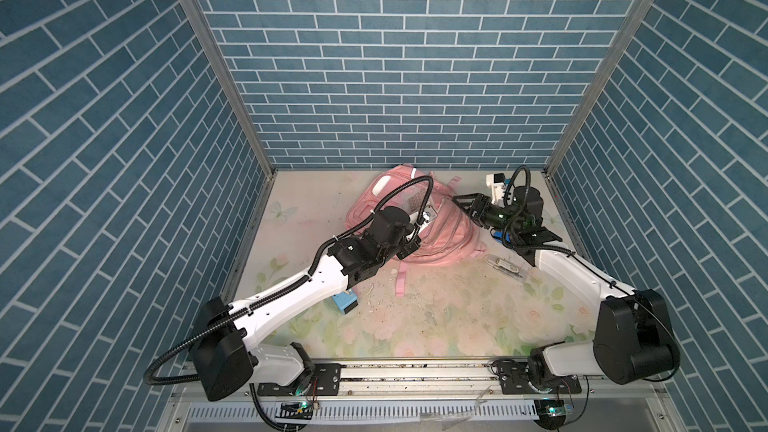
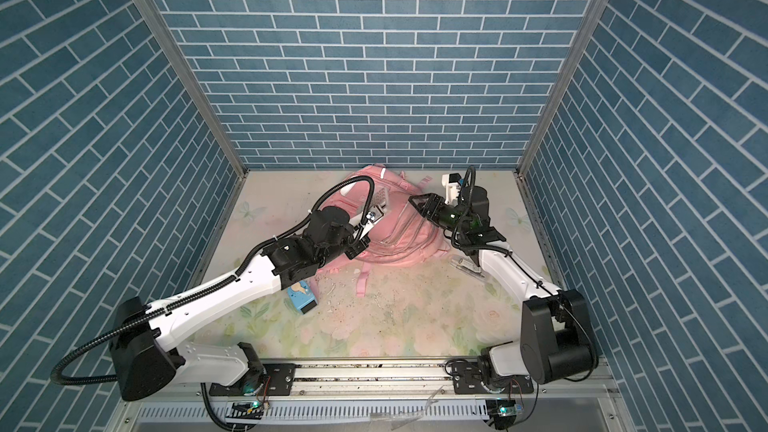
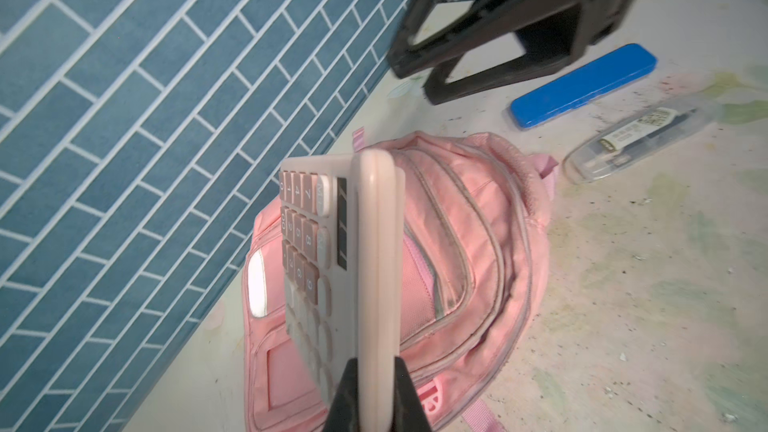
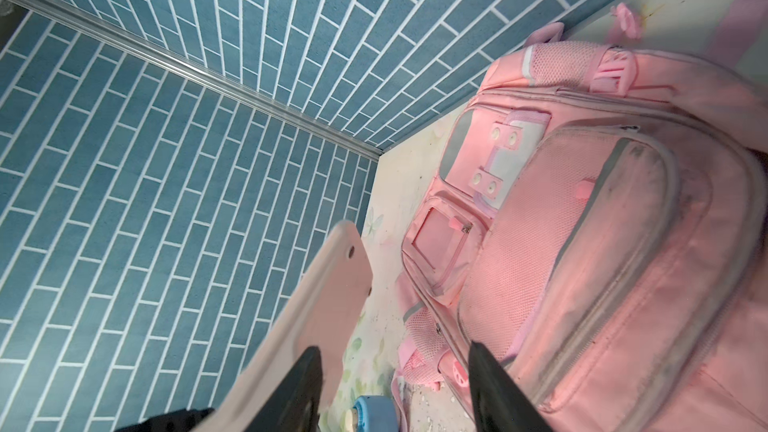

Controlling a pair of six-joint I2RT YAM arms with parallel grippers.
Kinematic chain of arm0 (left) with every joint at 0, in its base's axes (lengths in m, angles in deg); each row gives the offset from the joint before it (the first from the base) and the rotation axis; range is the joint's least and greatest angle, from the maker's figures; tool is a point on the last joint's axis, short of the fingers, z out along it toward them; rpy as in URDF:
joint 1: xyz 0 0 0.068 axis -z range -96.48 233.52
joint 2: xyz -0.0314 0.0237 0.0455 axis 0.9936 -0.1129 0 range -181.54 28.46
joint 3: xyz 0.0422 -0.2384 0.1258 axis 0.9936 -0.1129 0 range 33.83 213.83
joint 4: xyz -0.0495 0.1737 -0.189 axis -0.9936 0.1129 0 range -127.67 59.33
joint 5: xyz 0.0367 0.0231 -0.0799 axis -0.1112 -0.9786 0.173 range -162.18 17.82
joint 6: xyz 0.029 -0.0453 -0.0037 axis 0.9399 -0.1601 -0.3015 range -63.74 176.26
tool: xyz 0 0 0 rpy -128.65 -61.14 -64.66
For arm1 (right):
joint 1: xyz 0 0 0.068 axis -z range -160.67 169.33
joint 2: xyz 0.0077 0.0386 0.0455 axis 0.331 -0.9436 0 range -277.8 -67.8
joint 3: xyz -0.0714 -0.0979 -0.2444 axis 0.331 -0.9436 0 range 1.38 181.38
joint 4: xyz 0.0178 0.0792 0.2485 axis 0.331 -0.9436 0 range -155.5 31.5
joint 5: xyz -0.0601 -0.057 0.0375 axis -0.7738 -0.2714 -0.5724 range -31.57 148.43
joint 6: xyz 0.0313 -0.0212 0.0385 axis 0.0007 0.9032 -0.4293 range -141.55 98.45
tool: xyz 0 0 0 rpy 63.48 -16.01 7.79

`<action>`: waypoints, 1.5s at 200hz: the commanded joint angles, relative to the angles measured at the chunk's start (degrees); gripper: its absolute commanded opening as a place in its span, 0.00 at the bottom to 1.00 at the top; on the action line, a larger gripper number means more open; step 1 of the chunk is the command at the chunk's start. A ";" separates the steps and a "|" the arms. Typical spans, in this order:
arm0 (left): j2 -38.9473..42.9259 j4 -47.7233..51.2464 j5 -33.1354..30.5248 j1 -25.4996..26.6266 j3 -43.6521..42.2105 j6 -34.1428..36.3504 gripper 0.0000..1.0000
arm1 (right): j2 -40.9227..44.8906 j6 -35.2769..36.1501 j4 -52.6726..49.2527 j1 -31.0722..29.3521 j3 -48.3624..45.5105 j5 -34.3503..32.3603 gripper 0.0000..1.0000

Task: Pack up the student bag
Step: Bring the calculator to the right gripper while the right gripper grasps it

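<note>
Left pincer (image 3: 374,364) clamps a calculator (image 3: 376,243) by one end, its length aimed at the backpack (image 3: 478,222) just beyond. Right pincer (image 4: 395,349), empty and partly open, hovers beside the backpack.

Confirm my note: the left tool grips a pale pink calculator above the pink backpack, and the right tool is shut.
Wrong on the right tool: it is open, as the right wrist view shows. The left tool does grip the pale pink calculator above the pink backpack.
</note>
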 commanded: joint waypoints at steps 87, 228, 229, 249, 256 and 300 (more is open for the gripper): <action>-3.43 -5.02 -0.88 8.41 0.53 15.17 0.00 | -3.28 9.19 -15.26 4.79 7.07 15.19 0.63; -7.53 -8.89 -4.97 12.54 2.34 19.69 0.00 | -2.77 12.01 -23.88 4.43 2.06 17.50 0.60; -7.56 -8.97 -5.00 12.59 2.33 19.74 0.00 | -2.73 11.85 -23.73 4.43 2.01 17.57 0.59; -8.01 -10.08 -5.72 12.89 2.19 19.99 0.00 | -2.59 10.43 -21.95 4.34 0.97 18.98 0.53; -8.11 -10.23 -5.65 12.86 2.15 19.97 0.00 | -2.59 10.08 -21.52 4.34 0.70 19.29 0.49; -8.55 -10.29 -6.22 13.21 1.94 19.85 0.00 | -3.00 7.58 -18.15 4.42 -0.20 19.94 0.22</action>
